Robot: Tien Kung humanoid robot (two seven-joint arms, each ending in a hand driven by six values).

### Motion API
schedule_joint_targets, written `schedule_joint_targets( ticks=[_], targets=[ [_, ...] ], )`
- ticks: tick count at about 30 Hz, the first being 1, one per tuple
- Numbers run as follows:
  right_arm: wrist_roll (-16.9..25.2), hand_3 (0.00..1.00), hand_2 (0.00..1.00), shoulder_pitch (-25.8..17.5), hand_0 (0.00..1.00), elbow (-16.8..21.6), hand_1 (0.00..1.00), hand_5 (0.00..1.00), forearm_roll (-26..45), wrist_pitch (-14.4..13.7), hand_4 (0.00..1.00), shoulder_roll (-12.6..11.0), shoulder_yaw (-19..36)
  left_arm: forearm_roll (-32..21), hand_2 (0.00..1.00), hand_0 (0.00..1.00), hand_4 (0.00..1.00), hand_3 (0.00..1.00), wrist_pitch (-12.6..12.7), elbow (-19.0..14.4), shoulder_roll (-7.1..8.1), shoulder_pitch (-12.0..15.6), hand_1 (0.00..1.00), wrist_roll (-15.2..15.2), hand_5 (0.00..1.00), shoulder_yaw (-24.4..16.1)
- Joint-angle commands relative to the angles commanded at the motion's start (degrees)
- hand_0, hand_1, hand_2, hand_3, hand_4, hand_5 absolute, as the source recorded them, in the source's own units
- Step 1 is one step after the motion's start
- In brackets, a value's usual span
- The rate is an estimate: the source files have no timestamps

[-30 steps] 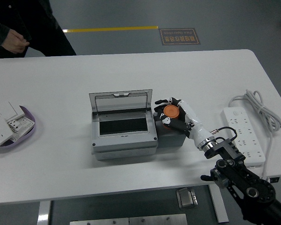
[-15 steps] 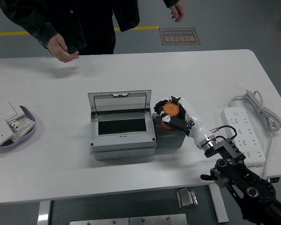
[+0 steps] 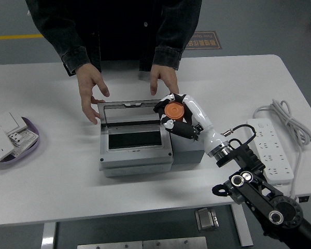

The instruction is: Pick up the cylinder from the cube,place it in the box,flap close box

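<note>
My right hand is shut on the orange cylinder and holds it above the right edge of the grey box. The box's lid stands open at the back, and the inside is dark. The dark cube stands against the box's right side, partly hidden under my hand. A person stands at the far side; their left-side hand rests at the lid's left corner and their other hand hovers just behind the lid's right end.
A white power strip with a coiled cable lies at the right. A purple tray with white parts sits at the left edge.
My right hand has lifted the cylinder off the cube and moved it left and up toward the box. The person has stepped to the table and brought both hands to the box's lid.
</note>
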Motion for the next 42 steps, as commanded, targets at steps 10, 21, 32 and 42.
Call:
schedule_joint_targets(
  ticks=[10,21,32,42],
  targets=[
    [-7.24,0.395,0.460,6.78,0.113,-1.57,0.264,0.002,-14.76,-2.64,0.052,3.04,-6.93,1.10,0.595,0.618,0.714,0.664,-0.25,-0.08,0.29,-0.08,0.623,0.66,0.241,-0.86],
    [-15.60,0.404,0.448,10.25,0.047,-2.63,0.222,0.002,-28.62,-3.91,0.066,3.52,-11.29,1.42,0.594,0.618,0.712,0.663,-0.34,-0.16,0.32,-0.06,0.623,1.11,0.240,-1.19],
    [-19.44,0.407,0.451,11.50,0.032,-5.59,0.224,0.002,-39.45,-1.62,0.072,3.55,-13.46,1.61,0.593,0.618,0.711,0.662,-0.35,-0.12,0.33,-0.18,0.624,1.04,0.239,-1.25],
    [-19.27,0.418,0.463,11.98,0.105,-6.76,0.292,0.002,-42.21,-0.77,0.129,3.47,-14.60,1.50,0.593,0.618,0.711,0.661,-0.33,-0.07,0.33,-0.22,0.623,0.87,0.240,-1.02]
  ],
)
